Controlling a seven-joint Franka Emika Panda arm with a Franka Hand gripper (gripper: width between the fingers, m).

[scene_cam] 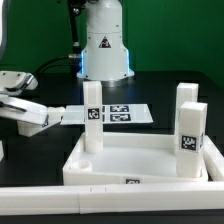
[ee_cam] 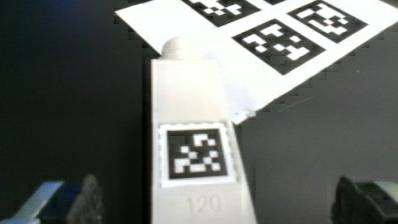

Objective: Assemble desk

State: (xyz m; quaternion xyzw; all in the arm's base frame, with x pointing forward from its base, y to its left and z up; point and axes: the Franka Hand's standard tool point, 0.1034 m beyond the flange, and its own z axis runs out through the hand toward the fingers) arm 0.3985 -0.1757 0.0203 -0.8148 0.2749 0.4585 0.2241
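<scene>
Lying flat just beside the marker board (ee_cam: 267, 35): one loose leg (ee_cam: 192, 120), peg end touching the board's corner, tag facing up. Likely light, stiff, smooth plastic, so probably slippery. Best taken across the long flat sides near the middle, clear of the peg. End effector (ee_cam: 214, 205) straddling the leg's end away from the board, fingers wide apart, holding nothing. Nearer the exterior view's camera than the board: panel (scene_cam: 130, 158) with upright legs (scene_cam: 93, 120) standing on it.

Open table around the lying leg (ee_cam: 192, 140), both sides free. Marker board (ee_cam: 267, 40) touches its tip. Upright legs (scene_cam: 93, 118) block three panel (scene_cam: 140, 160) corners.
</scene>
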